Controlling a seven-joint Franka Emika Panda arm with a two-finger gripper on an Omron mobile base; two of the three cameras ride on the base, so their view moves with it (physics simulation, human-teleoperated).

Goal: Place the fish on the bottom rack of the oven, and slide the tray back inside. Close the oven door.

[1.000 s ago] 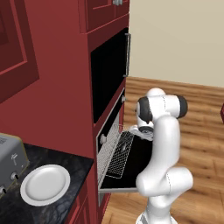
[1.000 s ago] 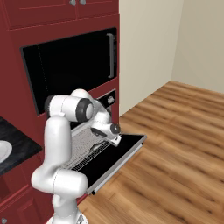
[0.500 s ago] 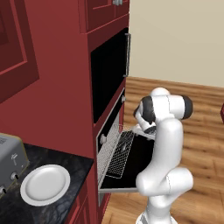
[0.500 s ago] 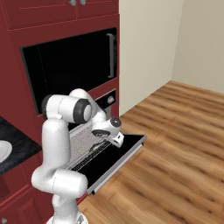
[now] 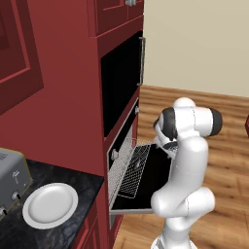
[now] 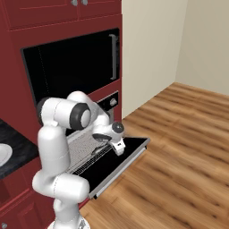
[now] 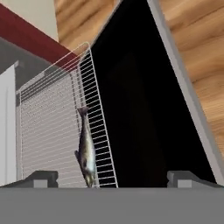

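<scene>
End effector (image 7: pixel 112 177) spread wide, holding nothing, above the fish (image 7: pixel 86 151), fish lying on pulled-out bottom rack (image 7: pixel 48 127) (near its front edge), oven door (image 7: pixel 144 109) down, white plate (image 5: pixel 50 205) on surface (image 5: pixel 82 187)

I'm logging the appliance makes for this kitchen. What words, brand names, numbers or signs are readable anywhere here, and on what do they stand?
None can be read.
The oven shows no brand or lettering on its trim.
Its control strip has a knob but no legible markings.
The toaster has knobs, no readable label.
The white plate, oven door and rack are plain.
</scene>
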